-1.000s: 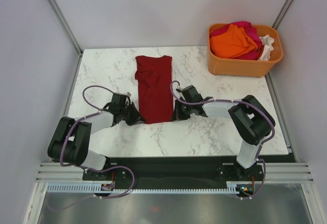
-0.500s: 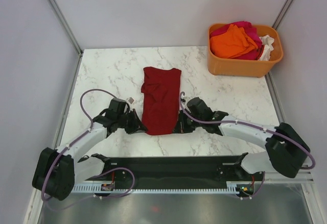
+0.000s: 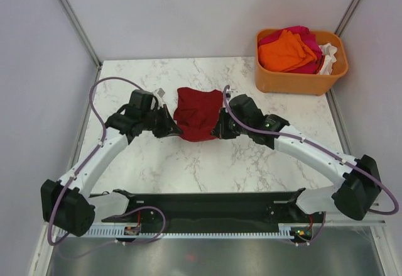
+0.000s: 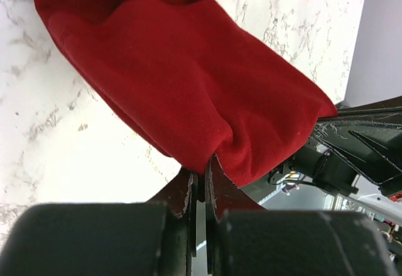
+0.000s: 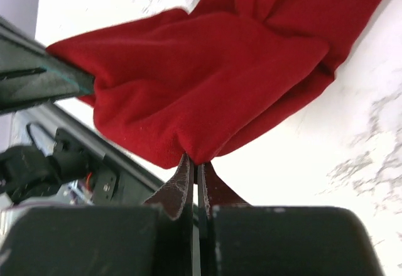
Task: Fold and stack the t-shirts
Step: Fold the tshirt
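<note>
An orange tub point(image 3: 300, 80) of shirts point(image 3: 287, 51) sits far right on the counter point(image 3: 188, 163). Left fingers point(image 4: 182, 195) and right fingers point(image 5: 181, 191) each pinch tight a corner of the red shirt point(image 3: 198, 114).

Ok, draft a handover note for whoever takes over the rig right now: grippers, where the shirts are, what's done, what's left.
Left gripper: shut on one near corner of the dark red t-shirt.
Right gripper: shut on the other corner.
That shirt lies on the table, near end held up over its far part; fold not yet laid down.
An orange t-shirt, magenta t-shirt and white t-shirt lie bunched in the orange tub.
Nothing stacked yet. Left: finish this fold, then fold and stack the rest.
</note>
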`<action>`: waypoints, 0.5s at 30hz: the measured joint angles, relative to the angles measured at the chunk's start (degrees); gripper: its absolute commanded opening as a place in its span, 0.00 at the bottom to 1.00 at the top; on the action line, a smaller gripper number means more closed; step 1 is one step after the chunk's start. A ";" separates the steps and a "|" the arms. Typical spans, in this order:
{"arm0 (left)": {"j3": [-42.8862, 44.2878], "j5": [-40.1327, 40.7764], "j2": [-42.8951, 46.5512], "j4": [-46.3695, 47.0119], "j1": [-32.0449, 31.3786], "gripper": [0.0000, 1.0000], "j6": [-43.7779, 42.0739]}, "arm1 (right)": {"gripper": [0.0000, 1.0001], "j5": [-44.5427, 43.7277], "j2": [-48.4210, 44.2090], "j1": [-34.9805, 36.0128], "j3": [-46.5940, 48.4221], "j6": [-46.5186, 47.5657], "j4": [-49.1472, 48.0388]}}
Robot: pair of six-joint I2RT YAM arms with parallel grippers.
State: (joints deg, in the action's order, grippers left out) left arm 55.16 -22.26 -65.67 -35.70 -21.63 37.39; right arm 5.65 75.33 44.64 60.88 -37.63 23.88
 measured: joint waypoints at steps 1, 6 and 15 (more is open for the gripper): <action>2.10 0.20 -2.25 -0.76 0.00 0.02 -0.52 | 0.00 -0.61 1.29 -0.55 1.44 0.44 0.57; 11.96 0.90 -12.72 -2.12 0.04 0.02 -3.21 | 0.00 -1.68 7.58 -5.27 7.39 2.62 3.10; 29.66 1.46 -31.54 -4.52 1.16 0.02 -7.17 | 0.00 -1.11 17.94 -11.23 16.52 6.14 4.57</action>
State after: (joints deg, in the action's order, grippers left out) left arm 84.82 -20.80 -97.21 -40.23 -20.47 30.22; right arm 4.54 93.27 33.41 77.41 -31.48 28.45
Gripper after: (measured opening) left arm 0.050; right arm 0.021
